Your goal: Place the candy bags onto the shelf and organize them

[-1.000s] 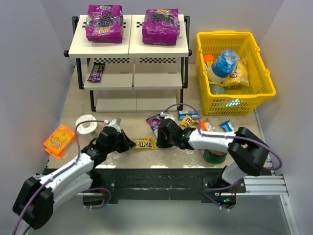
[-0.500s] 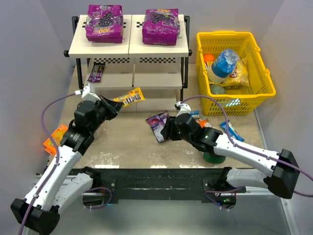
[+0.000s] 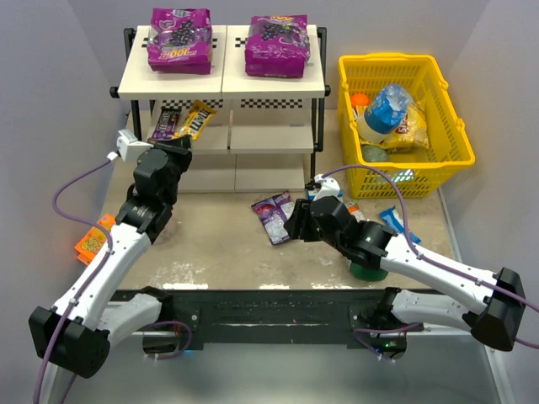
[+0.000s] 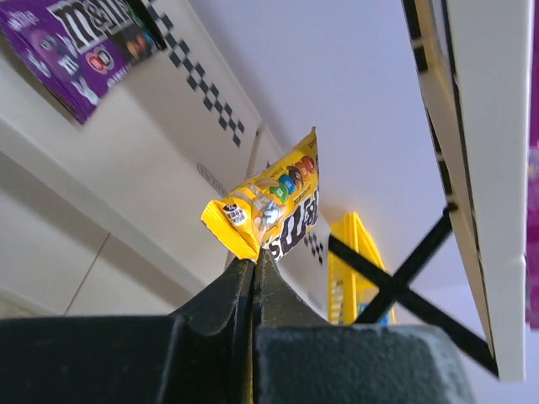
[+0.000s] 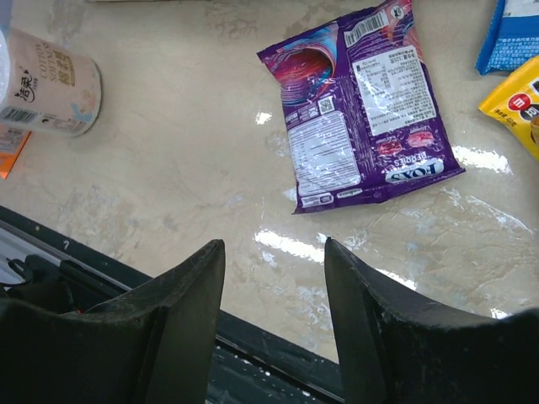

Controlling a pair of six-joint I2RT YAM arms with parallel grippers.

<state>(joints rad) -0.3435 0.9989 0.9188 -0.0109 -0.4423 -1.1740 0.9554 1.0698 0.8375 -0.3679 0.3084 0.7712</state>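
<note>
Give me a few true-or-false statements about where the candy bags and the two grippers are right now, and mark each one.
1. The left gripper is shut on a yellow M&M's packet. True.
2. The right gripper is holding the purple Fox's bag. False: its jaws are open with nothing between them, and the bag lies flat on the table.
3. Two large purple bags sit on the top tier of the shelf. True.
4. Nothing has been placed on the middle tier. False: a dark-purple M&M's packet lies there.
</note>
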